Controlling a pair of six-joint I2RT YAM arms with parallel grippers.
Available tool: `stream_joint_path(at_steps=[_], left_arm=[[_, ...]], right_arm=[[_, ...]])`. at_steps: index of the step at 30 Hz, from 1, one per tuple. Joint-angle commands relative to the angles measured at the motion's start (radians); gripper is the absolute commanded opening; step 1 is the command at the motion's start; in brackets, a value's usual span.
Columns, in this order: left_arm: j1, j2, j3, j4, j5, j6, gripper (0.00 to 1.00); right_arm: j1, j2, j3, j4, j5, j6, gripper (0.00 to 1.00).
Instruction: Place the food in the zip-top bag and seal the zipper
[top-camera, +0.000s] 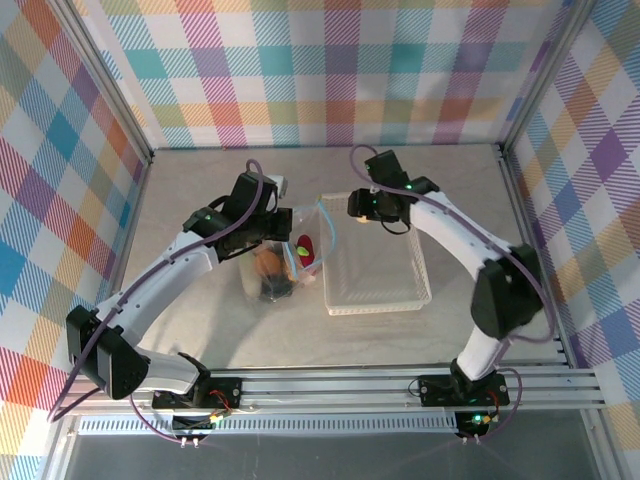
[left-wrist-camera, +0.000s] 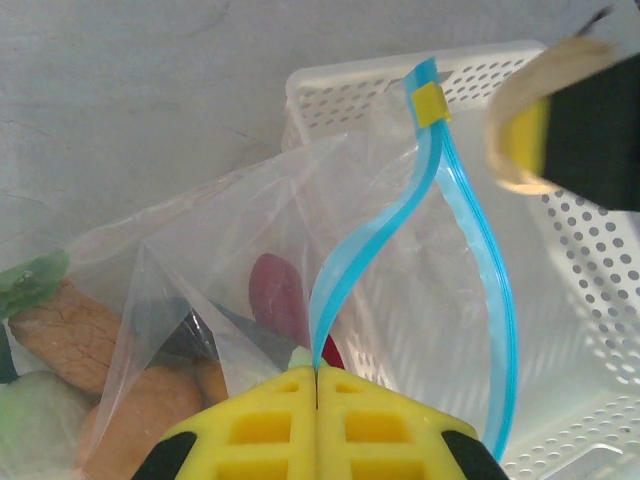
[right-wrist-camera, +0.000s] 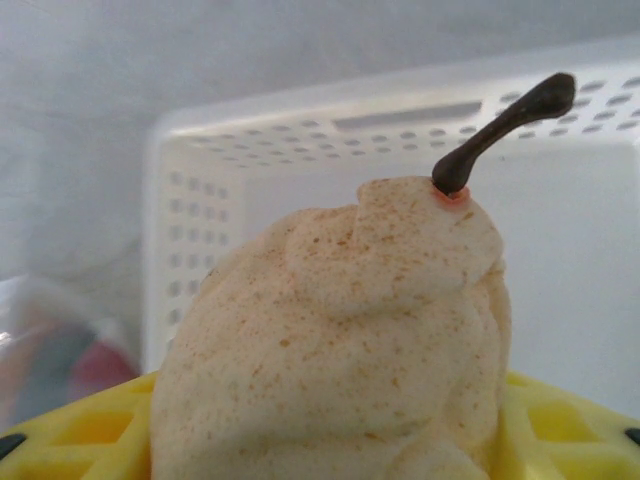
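Food (top-camera: 268, 266) sits nearest, inside one zip-top bag (top-camera: 300, 226) just left of one white basket (top-camera: 400, 292). The left wrist view reveals the left gripper (left-wrist-camera: 318, 385) pressed together on the blue zipper (left-wrist-camera: 428, 150), the bag's mouth gaping. Farther, the right wrist view shows the right gripper (top-camera: 360, 206) pinching one speckled pear-shaped piece (right-wrist-camera: 340, 340) over the basket.

I count one clear zip-top bag (left-wrist-camera: 220, 220), one light-blue zipper (left-wrist-camera: 490, 262), one yellow slider tab (left-wrist-camera: 431, 104). One white lattice basket (top-camera: 375, 270). One tan speckled pear-shaped piece (right-wrist-camera: 350, 340), one dark stem (right-wrist-camera: 500, 125). In the bag: two tan bread pieces (left-wrist-camera: 60, 330), one dark red piece (left-wrist-camera: 272, 290); the rest too blurred to count
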Motion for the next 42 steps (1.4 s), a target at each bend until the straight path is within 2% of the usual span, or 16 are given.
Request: stream_joint_path(at_steps=[1,5,9,14,23,30,33,37,42], left_arm=[[0.009,0.016,0.013,0.020,0.027,-0.009,0.00],[0.008,0.032,0.028,0.021,0.037,-0.014,0.00],[0.008,0.036,0.037,0.019,0.042,-0.018,0.00],[0.008,0.028,0.046,0.012,0.042,-0.020,0.00],[0.008,-0.002,0.047,0.000,0.034,-0.020,0.00],[0.007,-0.008,0.048,0.002,0.037,-0.021,0.00],[0.007,-0.008,0.047,0.003,0.037,-0.021,0.00],[0.008,-0.008,0.047,0.002,0.038,-0.021,0.00],[0.008,-0.005,0.050,-0.003,0.036,-0.020,0.00]], right_arm=[[0.029,-0.140,-0.044,0.019,-0.096,-0.068,0.54],[0.094,-0.220,-0.061,0.026,-0.199,-0.089,0.54],[0.191,-0.246,-0.075,0.058,-0.211,-0.090,0.55],[0.262,-0.182,-0.056,0.068,-0.199,-0.088,0.56],[0.285,-0.055,-0.025,0.058,-0.170,-0.063,0.59],[0.284,0.005,-0.002,0.043,-0.171,-0.060,0.67],[0.285,0.018,0.004,0.038,-0.168,-0.062,0.68],[0.285,0.032,0.022,0.019,-0.168,-0.063,0.76],[0.285,-0.005,0.023,0.015,-0.164,-0.077,0.80]])
